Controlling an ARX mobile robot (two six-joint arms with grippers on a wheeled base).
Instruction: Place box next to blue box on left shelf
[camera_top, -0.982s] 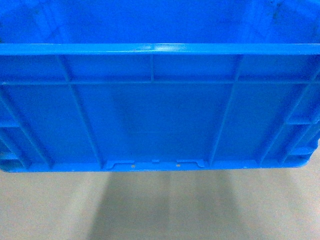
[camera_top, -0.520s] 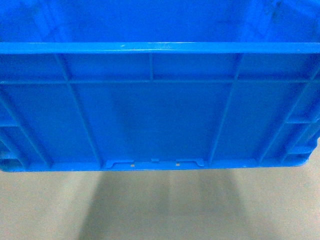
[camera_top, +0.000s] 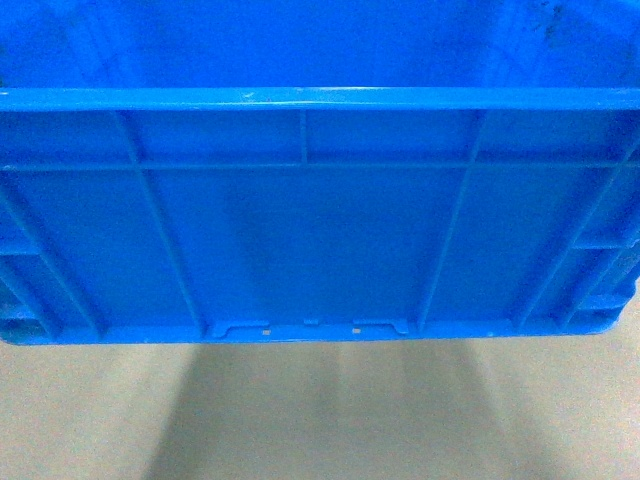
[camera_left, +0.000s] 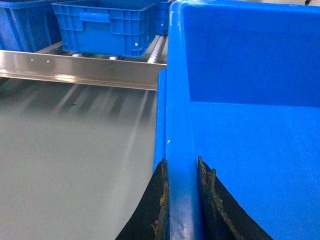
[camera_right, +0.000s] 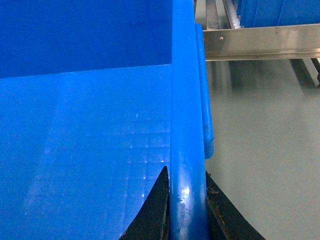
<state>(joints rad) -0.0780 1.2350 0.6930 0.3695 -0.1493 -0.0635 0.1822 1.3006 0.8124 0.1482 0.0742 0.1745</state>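
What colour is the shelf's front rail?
Silver, bare metal rail; clearest in the left wrist view.

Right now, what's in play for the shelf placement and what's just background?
Job:
- box, both side rims clamped
- left gripper
- right gripper
- blue box on shelf
- shelf rail

Background:
- floor
- further blue crate, far left

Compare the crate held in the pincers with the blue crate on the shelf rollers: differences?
The held crate is clamped at its rim by the left pincer and right pincer; the shelf crate rests untouched on rollers. The held crate stands short of the shelf's metal rail, the shelf crate behind it. Both are blue, ribbed plastic.
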